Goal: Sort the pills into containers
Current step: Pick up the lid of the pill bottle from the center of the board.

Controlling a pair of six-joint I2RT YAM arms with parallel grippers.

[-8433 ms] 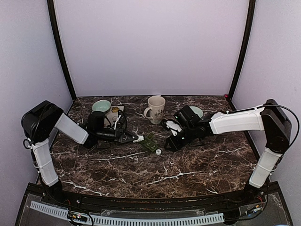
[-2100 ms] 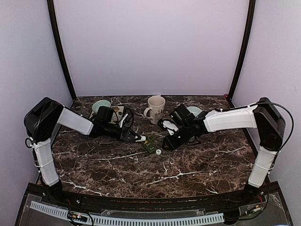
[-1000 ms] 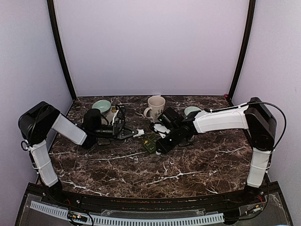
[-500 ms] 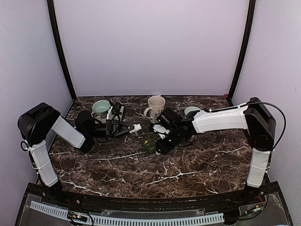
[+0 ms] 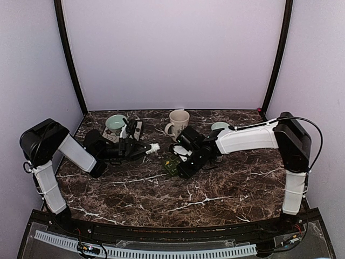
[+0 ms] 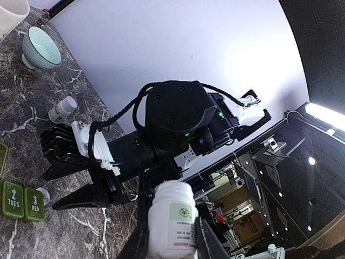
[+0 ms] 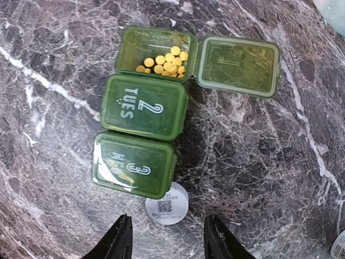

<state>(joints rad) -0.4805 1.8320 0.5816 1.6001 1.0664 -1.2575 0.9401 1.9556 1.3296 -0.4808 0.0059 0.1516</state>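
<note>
My left gripper (image 5: pixel 149 148) is shut on a white pill bottle (image 5: pixel 154 146) and holds it above the table, left of the green pill organizer (image 5: pixel 171 167). In the left wrist view the bottle (image 6: pixel 172 224) sits between the fingers. My right gripper (image 7: pixel 167 245) is open just above the table. A white bottle cap (image 7: pixel 167 203) with a QR label lies ahead of the open jaws, touching the shut "3 WED" box (image 7: pixel 133 163). The "2 TUES" box (image 7: pixel 143 107) is shut. The far box (image 7: pixel 156 54) is open and holds several yellow pills.
A cream mug (image 5: pixel 178 123) stands behind the organizer. A pale green bowl (image 5: pixel 116 122) sits at the back left and another (image 5: pixel 220 127) behind my right arm. A second small white bottle (image 6: pixel 62 108) stands near the right arm.
My left gripper has risen with the bottle, higher above the table. My right gripper has moved left, over the organizer and the cap.
</note>
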